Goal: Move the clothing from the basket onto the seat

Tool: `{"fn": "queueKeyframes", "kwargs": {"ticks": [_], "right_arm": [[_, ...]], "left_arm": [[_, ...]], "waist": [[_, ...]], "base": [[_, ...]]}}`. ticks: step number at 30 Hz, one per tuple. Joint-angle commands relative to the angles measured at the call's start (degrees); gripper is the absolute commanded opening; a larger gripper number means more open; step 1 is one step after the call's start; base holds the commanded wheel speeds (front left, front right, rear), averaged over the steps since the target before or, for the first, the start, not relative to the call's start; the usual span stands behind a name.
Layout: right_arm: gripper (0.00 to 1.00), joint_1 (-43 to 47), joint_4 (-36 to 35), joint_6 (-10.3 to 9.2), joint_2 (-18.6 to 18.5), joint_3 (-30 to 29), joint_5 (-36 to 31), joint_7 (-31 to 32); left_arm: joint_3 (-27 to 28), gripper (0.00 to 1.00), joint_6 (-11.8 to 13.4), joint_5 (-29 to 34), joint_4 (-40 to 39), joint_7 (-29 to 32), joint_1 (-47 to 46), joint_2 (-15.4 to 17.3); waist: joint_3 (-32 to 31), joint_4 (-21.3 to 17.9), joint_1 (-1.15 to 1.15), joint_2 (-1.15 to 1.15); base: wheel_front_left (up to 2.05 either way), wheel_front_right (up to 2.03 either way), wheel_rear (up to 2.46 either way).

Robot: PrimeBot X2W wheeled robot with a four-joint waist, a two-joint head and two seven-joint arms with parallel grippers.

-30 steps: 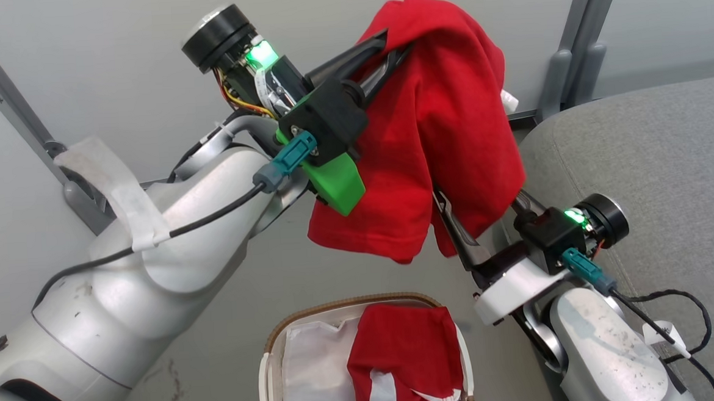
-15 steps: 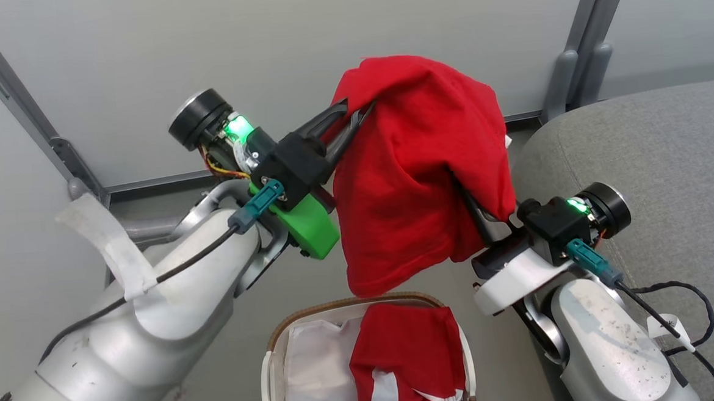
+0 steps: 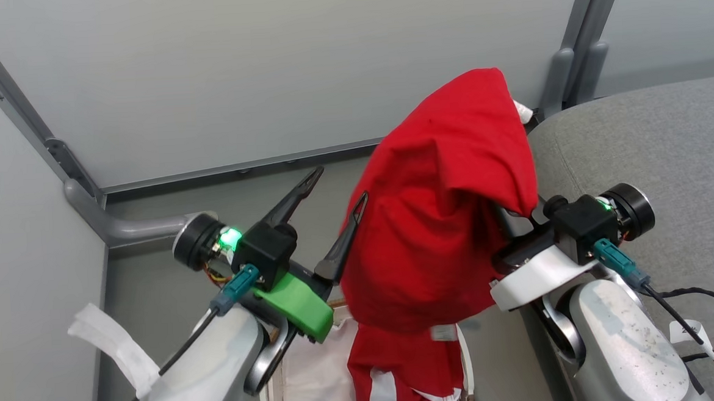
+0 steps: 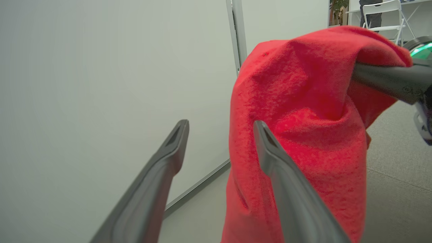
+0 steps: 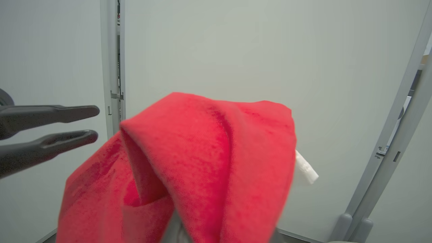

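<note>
Right hand, pressed together under the cloth, carries the red shirt above the basket, beside the seat; left hand spread, empty. Risk: loosely draped fabric could slide off onto the striped garment below.

Soft, even, bright indoor light with only faint shadows. The head view is sharp; the right wrist view shows the plain red fabric garment close and slightly blurred
</note>
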Motion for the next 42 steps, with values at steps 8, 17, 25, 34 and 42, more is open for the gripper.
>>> {"fn": "queueKeyframes", "kwargs": {"ticks": [8,17,25,34,42], "right_arm": [[0.0,2.5,-0.7,-0.06,-0.2,-2.6,-0.6,-0.3],[0.0,3.9,-0.5,-0.06,-0.2,-4.2,-1.1,-0.3],[0.0,2.9,-1.0,-0.06,-0.2,-5.9,-1.3,-0.3],[0.0,2.2,-1.2,-0.06,-0.2,-7.3,-3.4,-0.3],[0.0,1.8,-1.3,-0.07,-0.2,-9.4,-3.6,-0.3]], "left_arm": [[6.9,1.0,-2.0,1.8,2.1,-0.1,11.6,-3.5],[12.9,1.0,-3.8,5.8,2.7,-0.1,17.7,-7.0],[15.5,1.0,-4.5,8.3,2.0,-0.1,18.7,-8.7],[15.4,1.0,-4.5,9.5,0.6,-0.1,16.7,-9.5],[13.8,1.0,-4.5,10.0,0.5,-0.1,14.5,-8.5]], "waist": [[0.3,-0.2,0.0,0.0],[1.3,-0.7,0.0,0.0],[4.0,-4.7,0.0,0.0],[7.4,-14.3,0.0,0.0],[10.3,-19.6,0.0,0.0]], "base": [[0.0,0.0,0.0],[0.0,0.0,0.0],[0.0,0.0,0.0],[0.0,0.0,0.0],[0.0,0.0,0.0]]}}
